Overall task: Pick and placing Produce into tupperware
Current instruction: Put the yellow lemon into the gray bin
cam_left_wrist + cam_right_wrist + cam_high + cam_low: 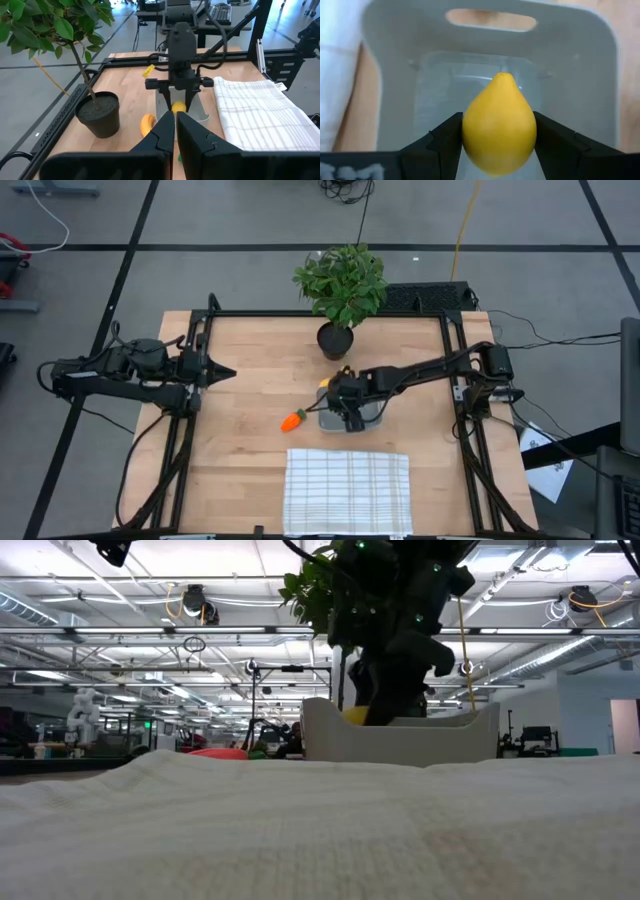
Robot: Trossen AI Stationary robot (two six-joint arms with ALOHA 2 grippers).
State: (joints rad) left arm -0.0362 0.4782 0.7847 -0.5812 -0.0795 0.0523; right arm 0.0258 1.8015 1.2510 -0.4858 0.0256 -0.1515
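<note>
Right wrist view: the lemon (499,125) is gripped by the right pincer (498,134) over the tupperware (580,65), apparently still empty, while the carrot (292,420) is left on the surface (250,370).

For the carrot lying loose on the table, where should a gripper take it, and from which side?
Grip the carrot across its orange body, near the thicker middle, coming straight down from above. It lies flat on the bare wood, apart from the container where the right gripper holds the lemon, so fingers closing across its width should fit.
</note>
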